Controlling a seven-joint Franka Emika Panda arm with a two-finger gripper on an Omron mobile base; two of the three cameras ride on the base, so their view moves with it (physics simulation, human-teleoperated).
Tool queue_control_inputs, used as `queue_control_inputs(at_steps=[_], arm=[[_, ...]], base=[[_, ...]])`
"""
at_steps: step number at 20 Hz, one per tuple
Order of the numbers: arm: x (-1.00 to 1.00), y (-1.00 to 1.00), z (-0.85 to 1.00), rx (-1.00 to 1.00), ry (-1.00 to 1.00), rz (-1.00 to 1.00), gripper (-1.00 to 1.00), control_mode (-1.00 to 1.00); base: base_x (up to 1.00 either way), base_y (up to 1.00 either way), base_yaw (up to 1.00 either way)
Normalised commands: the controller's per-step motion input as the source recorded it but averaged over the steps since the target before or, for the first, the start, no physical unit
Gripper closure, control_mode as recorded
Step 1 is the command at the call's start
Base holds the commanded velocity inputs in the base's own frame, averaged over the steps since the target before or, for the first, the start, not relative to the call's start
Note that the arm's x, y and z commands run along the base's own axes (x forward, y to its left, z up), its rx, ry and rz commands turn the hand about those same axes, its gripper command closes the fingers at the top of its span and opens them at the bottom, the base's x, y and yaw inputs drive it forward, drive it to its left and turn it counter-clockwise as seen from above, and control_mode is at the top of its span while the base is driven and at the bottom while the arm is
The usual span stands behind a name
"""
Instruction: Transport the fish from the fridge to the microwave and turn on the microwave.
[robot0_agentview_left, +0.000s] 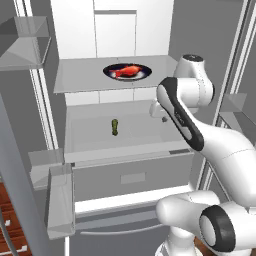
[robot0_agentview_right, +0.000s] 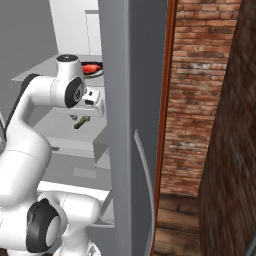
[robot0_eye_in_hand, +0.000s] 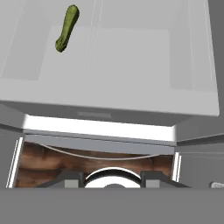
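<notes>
1 step is under way: reaching into the fridge (robot0_agentview_left: 80, 145). The fish (robot0_agentview_left: 129, 71) lies on a dark plate (robot0_agentview_left: 111, 68) on the upper shelf. The gripper (robot0_eye_in_hand: 112, 177) holds nothing, its opening unclear; next it must rise toward the fish.

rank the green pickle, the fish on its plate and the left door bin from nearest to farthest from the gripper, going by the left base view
The gripper sits low over the drawer's right side.
1. green pickle: in the drawer just to its left.
2. fish: on the dark plate, one shelf up and further back.
3. left door bin: lowest down, on the open door at the far left.
</notes>
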Motion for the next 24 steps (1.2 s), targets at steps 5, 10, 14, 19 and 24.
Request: queue_control_inputs(at_steps=[5,10,14,19,24], arm=[[-0.07,0.02,0.00,0.00,-0.05,0.00,-1.00,-1.00],[-0.27,0.01,0.14,0.00,-0.31,0.00,-1.00,-1.00],[-0.12,0.07,0.36,0.00,-0.28,0.00,-1.00,-1.00],[0.00,0.03,0.51,0.00,-0.15,0.00,-1.00,-1.00],[0.00,0.00,0.62,0.04,-0.02,0.00,-1.00,-1.00]], base=[[0.00,0.00,0.00],[0.00,0.00,0.00],[0.00,0.00,0.00],[0.00,0.00,0.00],[0.00,0.00,0.00]])
